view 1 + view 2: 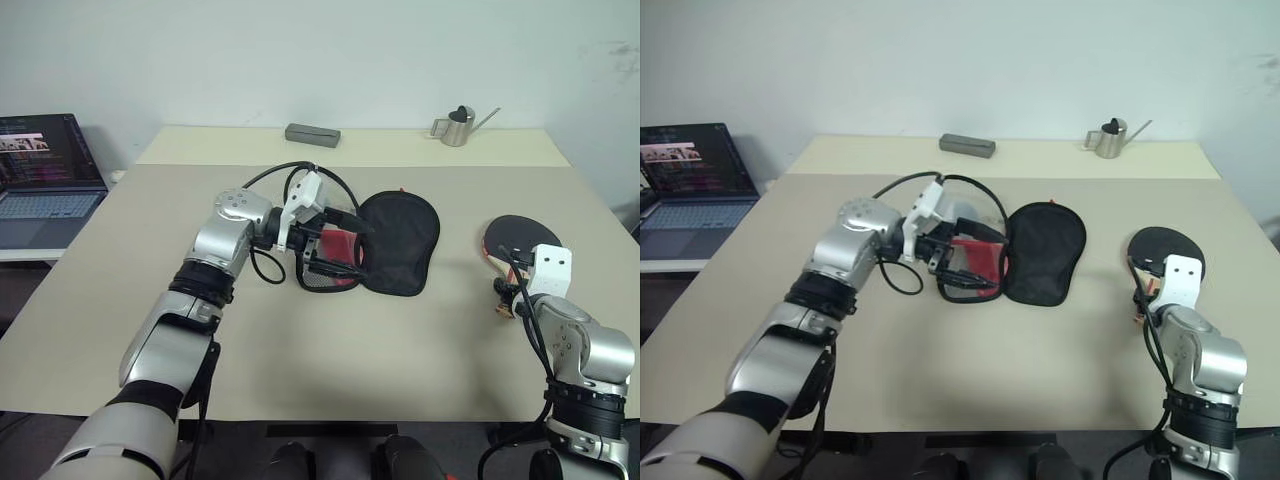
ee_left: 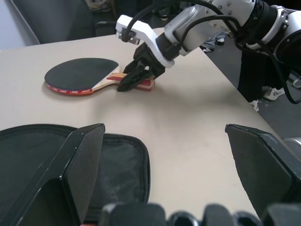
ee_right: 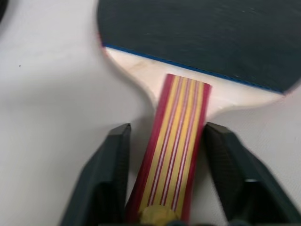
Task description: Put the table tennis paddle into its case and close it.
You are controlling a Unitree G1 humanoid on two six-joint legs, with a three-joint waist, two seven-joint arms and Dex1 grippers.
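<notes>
The table tennis paddle [image 1: 515, 238] lies flat on the beige table at the right, black blade away from me, striped handle [image 3: 178, 127] toward me. My right gripper [image 3: 168, 128] has a finger on each side of that handle and is not yet closed on it; the left wrist view shows this gripper [image 2: 136, 77] at the handle end. The case [image 1: 405, 240] lies opened out at the table's middle, black lining up, with a red panel at its left part. My left gripper [image 1: 340, 245] hovers over that red part, fingers wide open and empty, above the case's zipper rim [image 2: 143, 165].
A small grey box [image 1: 312, 133] and a metal watering can [image 1: 460, 126] stand at the table's far edge. A laptop [image 1: 45, 170] sits on a lower side surface to the left. Bare tabletop [image 1: 450, 340] separates the case from the paddle.
</notes>
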